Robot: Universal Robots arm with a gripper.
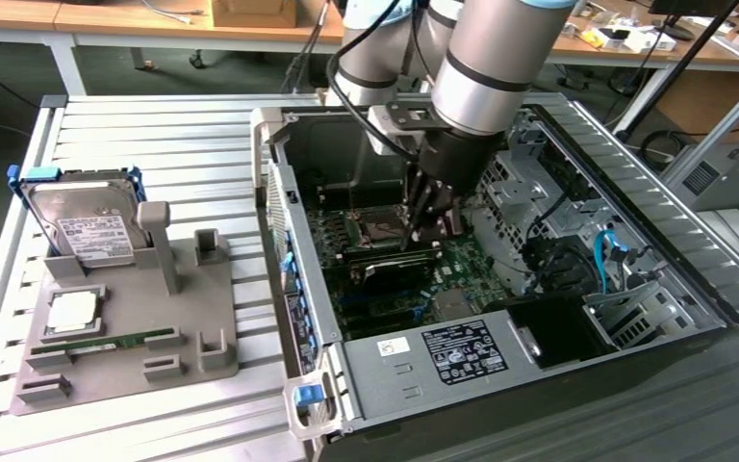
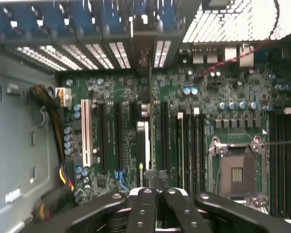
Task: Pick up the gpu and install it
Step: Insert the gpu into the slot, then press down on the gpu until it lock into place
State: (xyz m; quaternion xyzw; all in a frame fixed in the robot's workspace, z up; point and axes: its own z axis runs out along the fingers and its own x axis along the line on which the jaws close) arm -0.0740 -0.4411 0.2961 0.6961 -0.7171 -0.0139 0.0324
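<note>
Gripping the gpu edge-on, the claw holds it closed-fingered above the motherboard slots.

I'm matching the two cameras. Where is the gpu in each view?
Exterior view: the gpu sits just below the hand, inside the open case, above the motherboard.
Wrist view: the gpu is seen edge-on, a thin line running from the hand over the expansion slots.
Shared landmark: the CPU socket.

Gpu held on edge, upright, inside open computer case, low over green motherboard. In wrist view, card seen edge-on as thin dark line running over expansion slots. Seating in slot cannot be told.
</note>
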